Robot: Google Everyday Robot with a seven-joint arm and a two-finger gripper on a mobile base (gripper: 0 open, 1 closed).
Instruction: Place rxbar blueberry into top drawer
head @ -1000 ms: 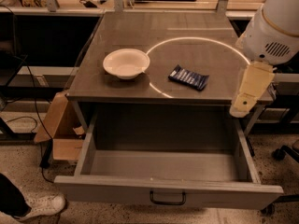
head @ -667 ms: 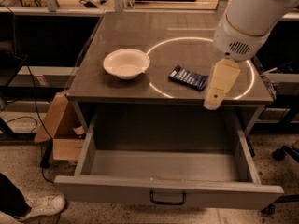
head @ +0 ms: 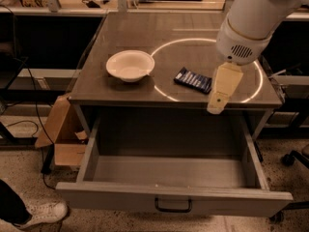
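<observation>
The rxbar blueberry [head: 193, 79], a small dark blue bar with pale stripes, lies flat on the grey cabinet top [head: 130, 33], right of the white bowl. The top drawer [head: 111, 196] is pulled wide open below the top, and its inside holds nothing. Its dark pull handle [head: 173, 206] sits at the centre of the front panel. My gripper [head: 217, 103] hangs pale yellow from the white arm [head: 251, 18]. It points down just right of the bar, above the front edge of the top, and holds nothing.
A white bowl [head: 129, 65] sits on the cabinet top left of the bar. A bright ring of light [head: 166, 46] crosses the top. A cardboard box [head: 60, 129] stands on the floor at the left, and a person's shoe [head: 41, 214] is at the bottom left.
The arm has swung left over the cabinet top, bringing the gripper from the right edge to just beside the bar. Bar, bowl and drawer have not moved.
</observation>
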